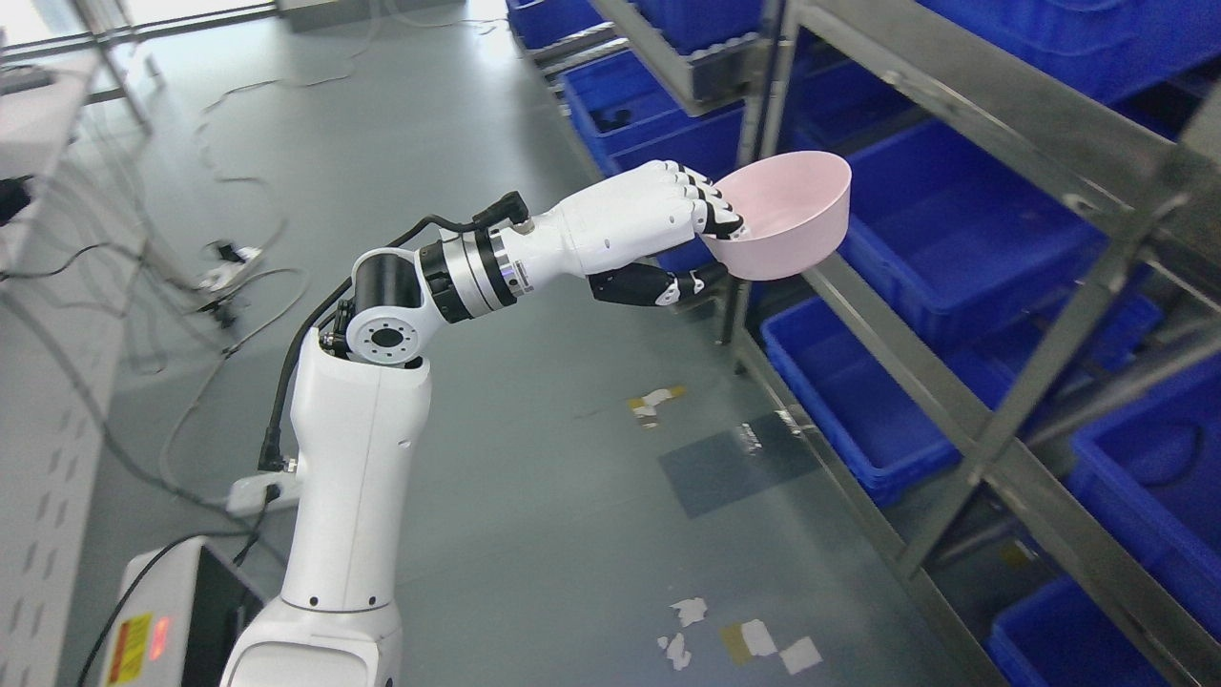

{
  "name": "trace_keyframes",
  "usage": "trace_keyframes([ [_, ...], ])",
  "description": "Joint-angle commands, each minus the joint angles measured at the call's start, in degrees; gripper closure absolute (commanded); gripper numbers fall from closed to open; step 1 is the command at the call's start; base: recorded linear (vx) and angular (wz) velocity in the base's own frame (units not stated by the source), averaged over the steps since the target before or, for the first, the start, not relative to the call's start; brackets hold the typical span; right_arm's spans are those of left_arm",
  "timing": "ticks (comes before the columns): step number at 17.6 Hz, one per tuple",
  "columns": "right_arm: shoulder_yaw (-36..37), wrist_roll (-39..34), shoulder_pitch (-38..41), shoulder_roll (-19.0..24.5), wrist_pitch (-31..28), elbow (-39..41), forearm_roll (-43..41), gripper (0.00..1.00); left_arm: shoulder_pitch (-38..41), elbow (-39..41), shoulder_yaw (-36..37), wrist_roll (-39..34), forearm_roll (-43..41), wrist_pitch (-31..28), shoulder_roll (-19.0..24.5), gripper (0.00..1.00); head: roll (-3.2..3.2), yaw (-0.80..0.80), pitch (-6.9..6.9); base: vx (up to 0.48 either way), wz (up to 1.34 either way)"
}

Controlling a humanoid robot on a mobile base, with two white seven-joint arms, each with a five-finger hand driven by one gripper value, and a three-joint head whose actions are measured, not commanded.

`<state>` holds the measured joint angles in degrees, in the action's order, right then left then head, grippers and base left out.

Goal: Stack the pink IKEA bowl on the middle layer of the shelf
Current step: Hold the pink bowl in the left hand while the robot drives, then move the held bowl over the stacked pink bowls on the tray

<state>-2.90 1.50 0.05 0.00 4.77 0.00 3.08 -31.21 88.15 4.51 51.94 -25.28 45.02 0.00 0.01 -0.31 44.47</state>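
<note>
The left hand gripped one pink bowl, its four fingers hooked over the near rim into the hollow and its thumb pressed against the underside. The bowl was tilted, its open mouth turned up and toward the camera, and it hung in the air just in front of the metal shelf, touching none of its rails as far as the angle allowed a judgement. One arm was in sight, rising from the lower left and bending at the elbow toward the shelf.

Beyond the bowl, the shelf ran along the right side, its grey frame carrying several layers. Blue bins filled them: at least seven could be counted, though the farther ones were cut by the frame edges and the exact number stayed uncertain. One bin lay directly behind and below the bowl.

On the grey floor lay two scraps of tape under the hand and a cluster of paper pieces nearer the camera. Cables trailed across the floor at the left, beside a white bench.
</note>
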Motion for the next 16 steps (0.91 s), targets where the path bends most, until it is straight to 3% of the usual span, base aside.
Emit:
trace_keyframes([
  [1, 0.0, -0.01, 1.27, -1.0, -0.03, 1.0, 0.0, 0.0, -2.79, -0.43, 1.81, 0.18, -0.03, -0.02, 1.0, 0.97, 0.0, 0.0, 0.0, 0.15, -1.38],
  [5, 0.0, -0.01, 1.27, -1.0, -0.03, 1.0, 0.0, 0.0, -11.83, -1.83, 1.47, 0.53, -0.38, -0.02, 1.0, 0.97, 0.0, 0.0, 0.0, 0.119, -1.22],
  [8, 0.0, -0.01, 1.27, -1.0, -0.03, 1.0, 0.0, 0.0, -16.93, -5.25, 0.85, 0.79, -5.12, -0.02, 1.0, 0.97, 0.0, 0.0, 0.0, 0.118, -0.93],
  [12, 0.0, -0.01, 1.27, -1.0, -0.03, 1.0, 0.0, 0.0, -24.75, -12.46, 1.03, 0.88, -11.8, -0.02, 1.0, 0.97, 0.0, 0.0, 0.0, 0.091, -0.53],
  [16, 0.0, -0.01, 1.27, -1.0, -0.03, 1.0, 0.0, 0.0, -27.23, -17.29, 1.64, 0.88, -14.88, -0.02, 1.0, 0.96, 0.0, 0.0, 0.0, 0.059, -0.35],
])
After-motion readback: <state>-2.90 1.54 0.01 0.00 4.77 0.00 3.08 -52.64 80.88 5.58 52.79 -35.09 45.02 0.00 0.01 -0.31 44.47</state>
